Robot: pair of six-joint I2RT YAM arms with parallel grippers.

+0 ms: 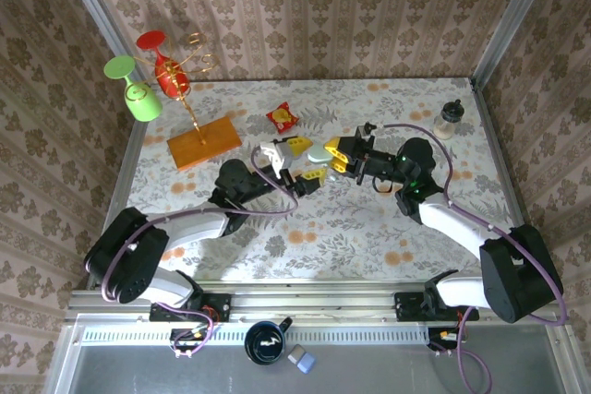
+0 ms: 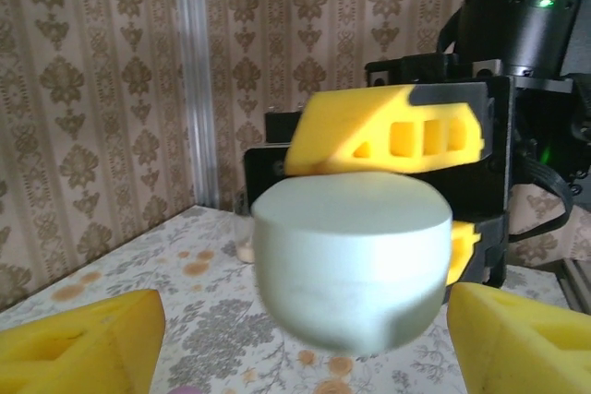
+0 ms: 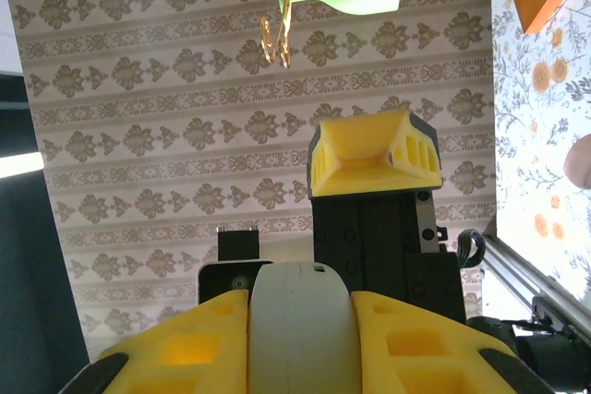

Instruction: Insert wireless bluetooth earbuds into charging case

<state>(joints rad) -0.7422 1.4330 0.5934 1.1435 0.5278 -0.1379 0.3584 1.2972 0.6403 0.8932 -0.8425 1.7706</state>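
A pale mint pebble-shaped charging case (image 1: 319, 151) hangs above the middle of the table, its lid closed. My right gripper (image 1: 332, 156) is shut on it. In the right wrist view the case (image 3: 300, 329) is pinched between the two yellow fingers (image 3: 175, 348). My left gripper (image 1: 305, 161) faces it from the left, open. In the left wrist view its yellow fingertips (image 2: 83, 343) stand on either side of the case (image 2: 351, 256), just short of it. The earbuds are out of view.
A wooden stand (image 1: 204, 142) with gold wire carries a red and a green glass at the back left. A red-and-yellow snack packet (image 1: 283, 116) lies behind the grippers. A small bottle (image 1: 450, 119) stands at the back right. Patterned walls close in the table.
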